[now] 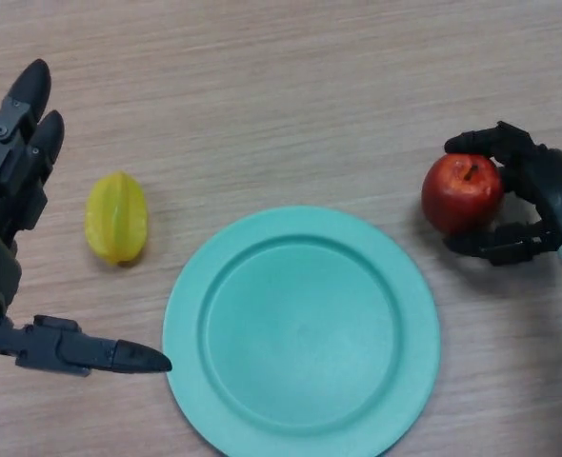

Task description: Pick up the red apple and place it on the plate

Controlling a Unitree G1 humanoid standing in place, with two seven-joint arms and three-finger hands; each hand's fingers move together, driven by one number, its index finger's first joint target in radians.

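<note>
The red apple stands on the wooden table at the right, just off the upper right rim of the teal plate. My right hand comes in from the right edge and is curled round the apple, fingers over its top and thumb under its near side. The apple rests on the table, apart from the plate. My left hand is at the left edge, open, fingers straight and pointing away, its thumb stretched toward the plate's left rim.
A yellow star fruit lies on the table between my left hand and the plate. The wooden table stretches bare beyond the plate.
</note>
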